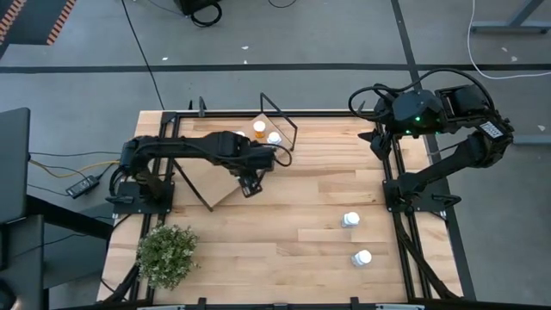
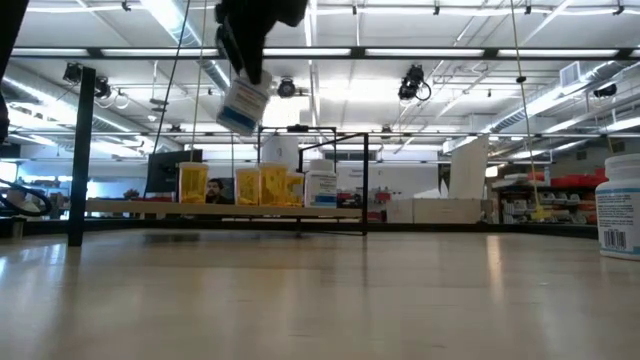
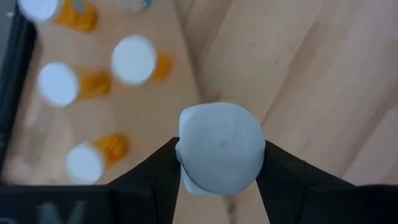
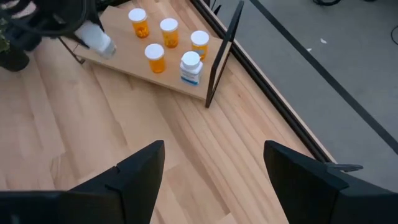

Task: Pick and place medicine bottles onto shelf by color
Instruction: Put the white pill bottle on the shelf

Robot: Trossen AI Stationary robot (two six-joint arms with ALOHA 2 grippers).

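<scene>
At the table's left front corner sits a small green plant point(image 1: 166, 252), well apart from everything else. Further in, the left gripper point(image 3: 221, 177) hangs above the near edge of the shelf point(image 4: 124, 59), its two dark fingers clamped on a white-bodied bottle point(image 3: 221, 148) that is lifted clear of the board and tilted in the low view. On the shelf stand four orange bottles point(image 4: 156, 58) in a loose cluster, with one white bottle point(image 4: 190, 67) just beside them toward the black wire frame point(image 4: 221, 53) — that upright frame borders the shelf's end and stands between the bottles and the table edge. To the right, two more white bottles point(image 1: 350, 220) stand on the bare tabletop point(image 1: 293, 215), near each other and well apart from the shelf. The right gripper point(image 4: 211, 180) waits above the table's right rear edge, fingers spread wide and holding nothing.
</scene>
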